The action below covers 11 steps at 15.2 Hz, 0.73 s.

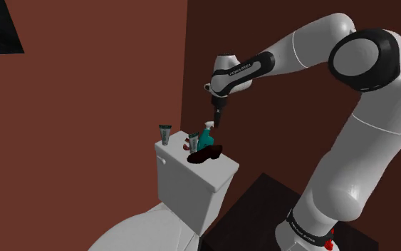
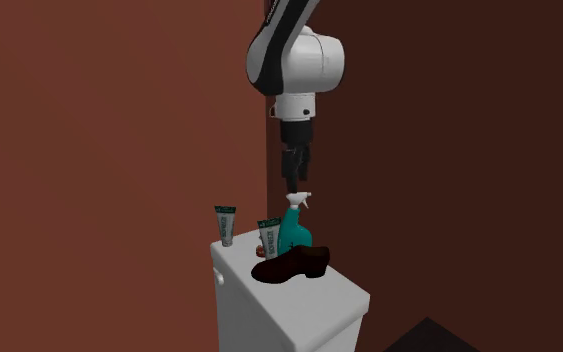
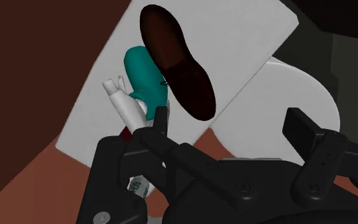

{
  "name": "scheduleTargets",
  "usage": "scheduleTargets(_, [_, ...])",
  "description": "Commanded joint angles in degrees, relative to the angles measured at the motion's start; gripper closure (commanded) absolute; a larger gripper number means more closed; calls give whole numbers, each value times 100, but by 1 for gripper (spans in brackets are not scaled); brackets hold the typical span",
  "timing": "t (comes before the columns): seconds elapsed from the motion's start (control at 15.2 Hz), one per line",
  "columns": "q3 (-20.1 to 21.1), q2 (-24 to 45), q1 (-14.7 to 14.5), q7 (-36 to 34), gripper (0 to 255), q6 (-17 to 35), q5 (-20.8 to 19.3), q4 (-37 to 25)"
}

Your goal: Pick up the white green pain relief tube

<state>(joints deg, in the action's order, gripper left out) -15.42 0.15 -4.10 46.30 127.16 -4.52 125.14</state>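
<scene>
Two black fingers stand apart on the gripper point(image 2: 295, 180), clasping nothing as it hovers just above the nozzle of the teal spray bottle point(image 2: 294, 234). Down on the white toilet tank point(image 2: 335, 296), the dark brown shoe point(image 2: 291, 265) lies at the front, and right behind it the white-and-green tube point(image 2: 268, 238) stands upright just beside the bottle. Farther back a second tube point(image 2: 226, 224) stands alone, near the reddish-brown wall point(image 2: 99, 150).

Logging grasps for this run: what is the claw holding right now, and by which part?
Nothing is held. The claw hangs open above the teal spray bottle, with nothing clasped between its fingers.
</scene>
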Motion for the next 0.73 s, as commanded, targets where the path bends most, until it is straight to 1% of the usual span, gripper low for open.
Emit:
scheduleTargets(0.0, [13,505,-11,459,0,228,217,-290])
scheduleTargets(0.33, [208,1597,112,1484,0,523,675,-1098])
scheduleTargets(0.66, [528,2650,290,2334,0,636,958,-2054])
